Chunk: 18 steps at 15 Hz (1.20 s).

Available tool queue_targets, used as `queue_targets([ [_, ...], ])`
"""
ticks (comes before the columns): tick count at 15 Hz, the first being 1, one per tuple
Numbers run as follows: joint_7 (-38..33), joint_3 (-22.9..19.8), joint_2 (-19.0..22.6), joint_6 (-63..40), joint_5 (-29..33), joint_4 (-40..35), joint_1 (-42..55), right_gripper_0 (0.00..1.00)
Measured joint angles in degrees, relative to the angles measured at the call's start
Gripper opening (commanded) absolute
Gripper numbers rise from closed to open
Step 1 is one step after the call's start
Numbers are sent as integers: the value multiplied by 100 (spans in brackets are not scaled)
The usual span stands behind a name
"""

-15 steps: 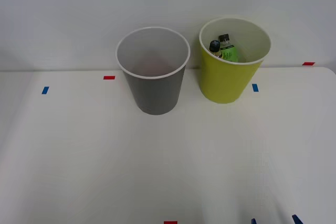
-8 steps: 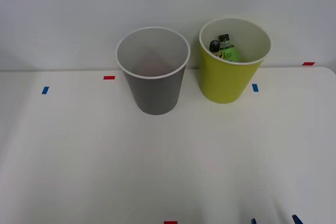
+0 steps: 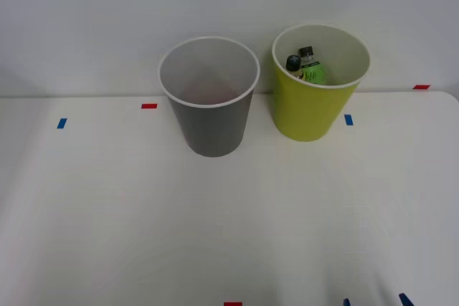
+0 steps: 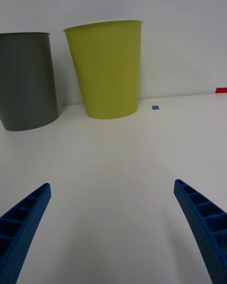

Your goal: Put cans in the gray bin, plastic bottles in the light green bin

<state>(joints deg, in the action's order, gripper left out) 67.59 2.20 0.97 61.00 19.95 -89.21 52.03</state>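
Though hardly anything different from a second ago, worth noting what lies inside the light green bin: plastic bottles with dark caps and a green label, leaning against the left inner wall and resting just where they were before. Nothing moved. Standing just left of it, close but apart, on the white table: gray bin, with only a faint reddish tint deep inside, too vague to call a can. Hanging low over the table, well short of both bins: right claw, blue ribbed fingers spread wide, holding nothing. Nothing left lying loose on the table. Judging by that, sorting done or nearly so; no further pick called for.
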Motion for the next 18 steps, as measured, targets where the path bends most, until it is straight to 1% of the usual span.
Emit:
queue_targets([
  [18, 0, 0, 0, 0, 0, 0, 0, 89],
])
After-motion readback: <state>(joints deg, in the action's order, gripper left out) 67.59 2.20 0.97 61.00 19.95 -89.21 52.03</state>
